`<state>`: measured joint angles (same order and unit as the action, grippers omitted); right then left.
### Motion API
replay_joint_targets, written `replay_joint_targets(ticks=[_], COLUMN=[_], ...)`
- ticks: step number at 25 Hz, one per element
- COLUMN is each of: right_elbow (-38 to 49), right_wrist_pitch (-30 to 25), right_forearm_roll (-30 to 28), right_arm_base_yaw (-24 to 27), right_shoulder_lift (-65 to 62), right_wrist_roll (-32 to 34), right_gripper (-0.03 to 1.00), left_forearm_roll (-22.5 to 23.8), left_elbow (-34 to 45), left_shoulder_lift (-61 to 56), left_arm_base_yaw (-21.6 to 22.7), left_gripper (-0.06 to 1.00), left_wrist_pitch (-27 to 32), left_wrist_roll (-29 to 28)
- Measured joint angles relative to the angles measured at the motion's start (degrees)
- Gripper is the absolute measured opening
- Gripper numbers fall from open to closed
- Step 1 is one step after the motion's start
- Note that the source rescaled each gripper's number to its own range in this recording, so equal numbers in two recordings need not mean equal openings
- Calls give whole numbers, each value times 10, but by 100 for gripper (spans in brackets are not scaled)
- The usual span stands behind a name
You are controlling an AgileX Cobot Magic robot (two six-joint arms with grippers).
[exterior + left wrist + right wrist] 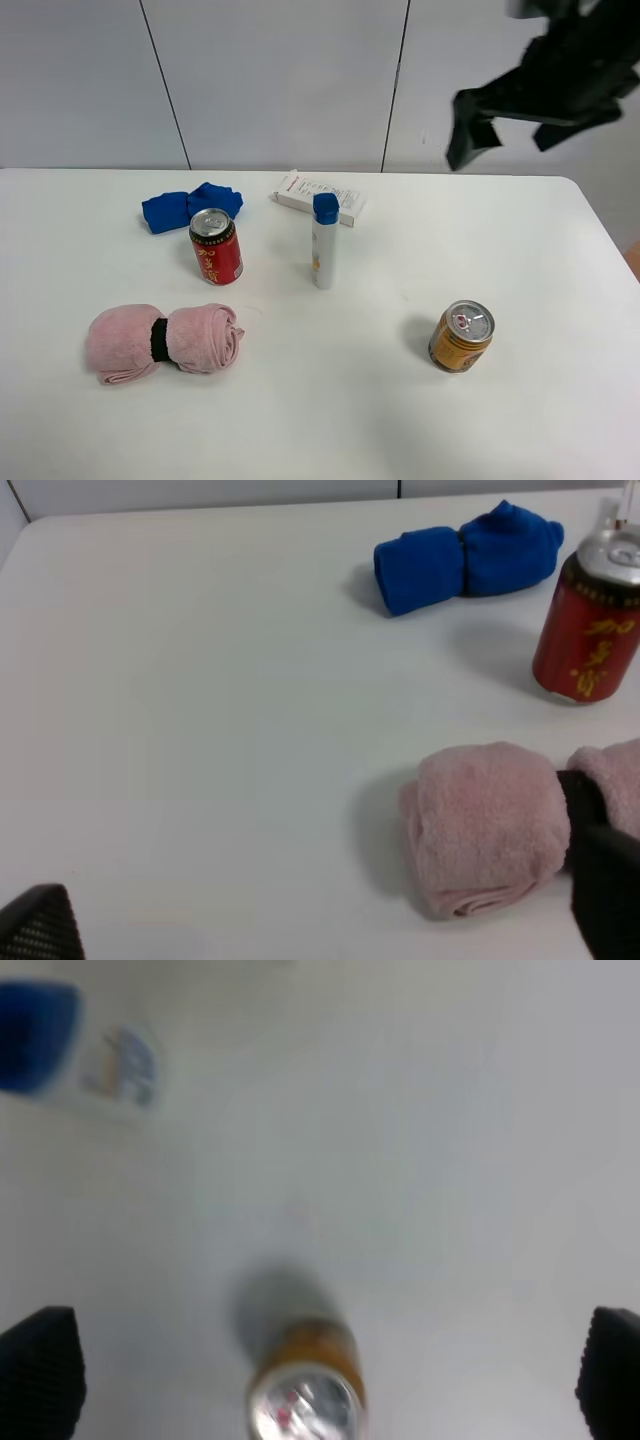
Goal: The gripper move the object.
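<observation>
The red can (216, 247) with yellow markings and a silver top stands upright on the white table (330, 400), left of centre. It also shows in the left wrist view (588, 620), beyond a pink towel. My left gripper (320, 930) is open and empty, high over the table's left side, apart from the can; it is out of the high view. My right gripper (505, 145) hangs high at the upper right, blurred, far from the red can. In the right wrist view it (325, 1375) is open wide above the gold can (305, 1390).
A rolled pink towel (163, 342) with a black band lies in front of the red can. A blue cloth roll (190, 207) lies behind it. A white bottle (324, 245) with a blue cap, a white box (320, 197) and the gold can (462, 337) stand to the right.
</observation>
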<state>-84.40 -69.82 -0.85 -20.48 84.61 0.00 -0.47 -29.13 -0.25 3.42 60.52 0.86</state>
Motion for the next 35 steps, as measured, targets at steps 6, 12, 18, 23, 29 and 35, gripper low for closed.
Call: replay_joint_targets(ticks=[6,12,18,23,29,35], right_elbow=[142,247,392,499,563,565], right_wrist_pitch=[-1,4,69,90,86,87], right_forearm_roll=[-32,-45,-45,-44,-44,-58], right_arm_base_yaw=[98,147,149,149,149,149], right_shoulder_lift=[-194,-391,-592,-739,-805,-808], right_wrist_roll=[11,7,10,34,52,79], right_gripper=[100,100,100,100,100,100], left_forearm_roll=[0,0,0,0,0,0], left_elbow=[0,0,0,0,0,0], left_shoulder_lift=[0,0,0,0,0,0], left_arm_base_yaw=[0,0,0,0,0,0], left_gripper=[100,100,100,100,100,100], left_wrist_pitch=[0,0,0,0,0,0], left_wrist_roll=[0,0,0,0,0,0])
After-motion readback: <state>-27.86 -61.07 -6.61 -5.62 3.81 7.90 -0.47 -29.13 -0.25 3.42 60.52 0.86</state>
